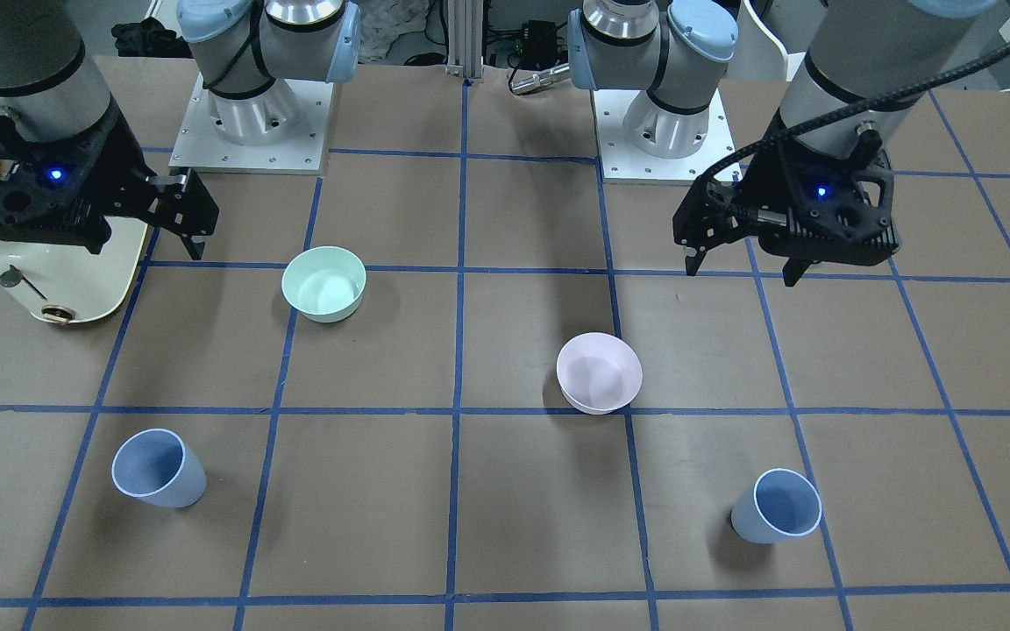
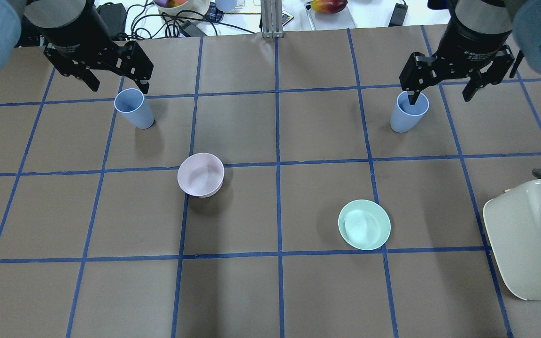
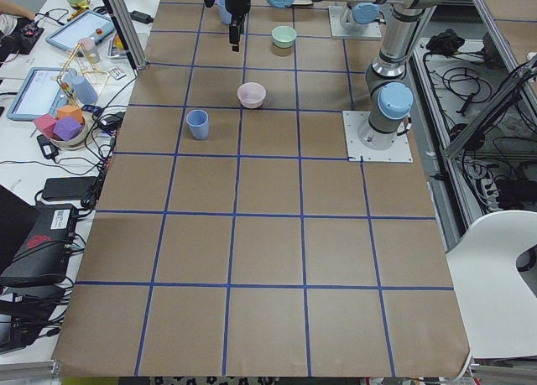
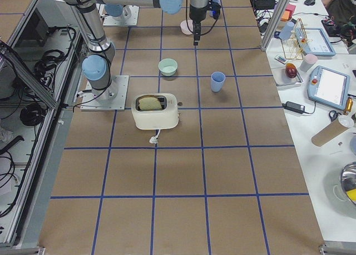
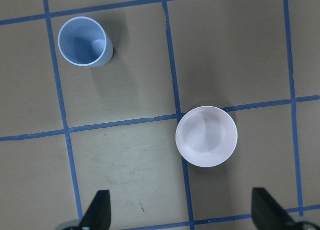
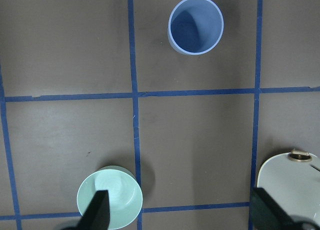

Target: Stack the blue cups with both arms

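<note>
Two pale blue cups stand upright and apart on the brown table. One cup (image 2: pixel 134 109) is on my left side, at the right of the front view (image 1: pixel 777 506) and also in the left wrist view (image 5: pixel 82 41). The other cup (image 2: pixel 409 112) is on my right side, at the left of the front view (image 1: pixel 159 467) and also in the right wrist view (image 6: pixel 195 25). My left gripper (image 2: pixel 120 88) (image 1: pixel 742 267) is open and empty, high above the table. My right gripper (image 2: pixel 439 99) is open and empty, also held high. Neither gripper touches a cup.
A pale pink bowl (image 2: pixel 201 174) (image 5: pixel 206 136) sits left of centre. A mint-green bowl (image 2: pixel 364 224) (image 6: pixel 110 200) sits right of centre. A cream toaster (image 2: pixel 529 239) (image 1: pixel 58 263) stands at my right edge. Blue tape lines grid the table.
</note>
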You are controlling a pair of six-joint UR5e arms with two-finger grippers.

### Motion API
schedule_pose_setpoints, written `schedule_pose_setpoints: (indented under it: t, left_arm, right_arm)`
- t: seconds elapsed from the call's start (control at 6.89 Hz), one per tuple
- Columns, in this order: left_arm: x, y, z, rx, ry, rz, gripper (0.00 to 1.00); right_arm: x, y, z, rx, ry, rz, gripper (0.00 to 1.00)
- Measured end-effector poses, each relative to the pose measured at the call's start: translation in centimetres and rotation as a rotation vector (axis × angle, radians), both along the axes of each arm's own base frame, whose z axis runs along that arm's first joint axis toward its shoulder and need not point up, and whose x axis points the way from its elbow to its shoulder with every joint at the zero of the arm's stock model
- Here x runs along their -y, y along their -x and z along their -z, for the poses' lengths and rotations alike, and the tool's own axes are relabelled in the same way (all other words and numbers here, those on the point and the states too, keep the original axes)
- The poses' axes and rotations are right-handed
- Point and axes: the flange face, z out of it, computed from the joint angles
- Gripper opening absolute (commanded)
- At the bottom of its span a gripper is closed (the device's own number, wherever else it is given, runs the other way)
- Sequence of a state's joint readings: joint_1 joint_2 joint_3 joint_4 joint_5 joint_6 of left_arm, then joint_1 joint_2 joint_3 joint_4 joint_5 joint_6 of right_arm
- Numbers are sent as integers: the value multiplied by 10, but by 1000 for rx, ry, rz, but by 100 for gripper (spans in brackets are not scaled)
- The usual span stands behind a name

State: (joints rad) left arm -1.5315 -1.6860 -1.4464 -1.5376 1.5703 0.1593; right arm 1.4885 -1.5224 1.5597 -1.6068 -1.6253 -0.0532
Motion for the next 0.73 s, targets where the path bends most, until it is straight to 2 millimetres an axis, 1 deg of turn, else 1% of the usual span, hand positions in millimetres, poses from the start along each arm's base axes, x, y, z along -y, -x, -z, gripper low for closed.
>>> schedule_pose_setpoints:
  t: [0.15,0.29,0.44,0.58,0.73]
  left_arm:
    - [26,-2,22,1,-13,14,100]
    - [60,-5,59,6,-12,34,100]
    - [94,-10,104,13,1,54,100]
    - [118,-20,147,40,-5,73,99]
    - [131,-37,179,88,-24,83,97]
  right_arm:
    - [15,20,10,4,0,32,100]
    - [33,44,22,8,18,70,100]
    - [53,65,41,6,33,93,100]
    - [73,78,65,5,44,95,100]
    - [93,87,91,2,58,76,100]
